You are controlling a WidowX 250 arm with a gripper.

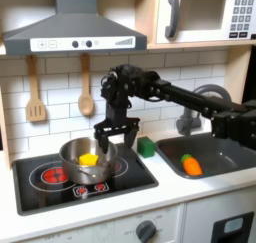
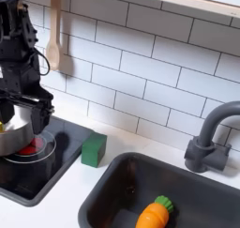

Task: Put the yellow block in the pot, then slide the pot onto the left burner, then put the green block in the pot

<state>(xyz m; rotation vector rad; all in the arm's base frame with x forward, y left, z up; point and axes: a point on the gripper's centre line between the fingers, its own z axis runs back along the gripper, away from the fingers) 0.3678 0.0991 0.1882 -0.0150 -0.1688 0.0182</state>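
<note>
The silver pot [image 1: 78, 151] stands on the black stovetop [image 1: 140, 173], between the two red burners and overlapping the right one. The yellow block [image 1: 89, 159] lies inside it. My gripper [image 1: 113, 139] hangs open just above the pot's right rim, fingers pointing down, nothing between them. The left burner [image 1: 46, 173] is uncovered at the first exterior view's left. The green block [image 1: 146, 147] rests on the counter right of the stove. In the second exterior view the gripper [image 2: 26, 108] hovers over the pot [image 2: 11, 140] at the left edge, with the green block [image 2: 92, 149] to its right.
An orange carrot toy [image 1: 190, 165] lies in the sink [image 1: 225, 157], beside the grey faucet [image 2: 211, 138]. Wooden utensils [image 1: 86, 87] hang on the tiled wall behind the stove. A range hood [image 1: 75, 27] and a microwave [image 1: 205, 12] sit overhead.
</note>
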